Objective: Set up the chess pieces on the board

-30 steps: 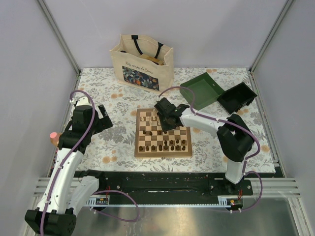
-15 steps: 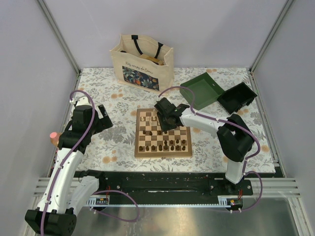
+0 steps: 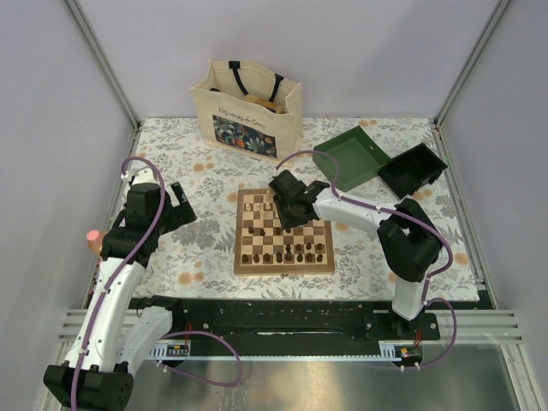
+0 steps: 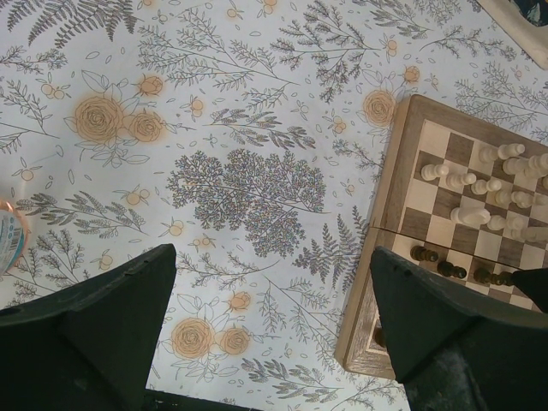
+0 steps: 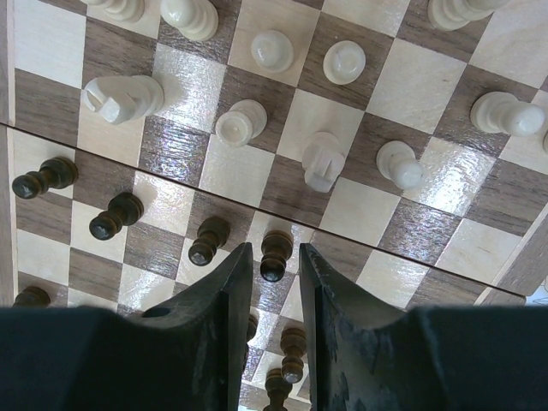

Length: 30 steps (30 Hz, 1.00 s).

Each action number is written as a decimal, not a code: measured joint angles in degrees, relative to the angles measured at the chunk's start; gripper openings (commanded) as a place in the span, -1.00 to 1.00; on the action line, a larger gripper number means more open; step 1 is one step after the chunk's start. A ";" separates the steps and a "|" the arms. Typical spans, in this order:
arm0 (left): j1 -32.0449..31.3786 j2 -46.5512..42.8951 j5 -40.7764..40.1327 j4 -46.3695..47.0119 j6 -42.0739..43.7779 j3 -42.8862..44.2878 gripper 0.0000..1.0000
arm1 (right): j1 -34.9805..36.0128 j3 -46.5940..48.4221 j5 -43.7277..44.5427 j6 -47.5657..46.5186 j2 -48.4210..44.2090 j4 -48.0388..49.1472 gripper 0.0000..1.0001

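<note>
A small dark brown wooden pawn (image 5: 274, 261) stands right at the fingertips of the right gripper (image 5: 275, 247). It sits near the seam across the middle of the square wooden checkered chessboard (image 3: 283, 271). The jaws are narrowly parted on either side of the pawn, and I cannot tell whether the pads are pinching it or only framing it. More dark pawns stand beside it and back beneath the fingers, while the pale cream wooden pieces (image 5: 324, 161) are scattered over the squares ahead of the tips, not yet in ranks. To do this step well, the fingers should probably be centred on the pawn's narrow stem. They should close only enough to hold it and lift straight up before travelling, because the neighbouring pawns are close enough to be toppled by a sideways drift. It should then be set down squarely in the middle of one square. The left gripper (image 4: 272, 253) hangs fully spread and empty, with the board off to one side of it, over the floral-printed tablecloth (image 4: 248, 188). Farther out from the working gripper sit an open green box (image 3: 349, 158), a black box (image 3: 413, 169) and a cream tote bag (image 3: 248, 107). Plain pale walls close in the space.
</note>
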 measured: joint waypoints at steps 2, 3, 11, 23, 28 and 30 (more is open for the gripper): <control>0.00 0.07 0.00 0.00 -0.02 0.00 0.98 | 0.00 0.00 0.00 0.00 0.00 -0.11 -0.29; 0.00 0.11 0.00 0.02 0.00 0.00 0.98 | 0.00 0.00 -0.02 0.00 0.00 -0.17 -0.29; 0.00 0.26 0.02 0.02 0.00 0.00 0.98 | 0.00 0.00 -0.13 0.00 0.00 -0.61 -0.39; 0.02 0.26 0.07 0.04 0.00 0.00 0.98 | -0.02 -0.02 -0.22 -0.07 -0.55 -0.70 -0.56; 0.09 0.26 0.20 0.04 0.00 0.00 0.98 | 0.02 -0.48 -0.52 0.09 -4.13 -0.92 -0.57; 0.17 0.26 0.33 0.04 0.00 0.00 0.98 | 0.22 -0.57 -0.55 0.22 -6.08 -0.83 -0.57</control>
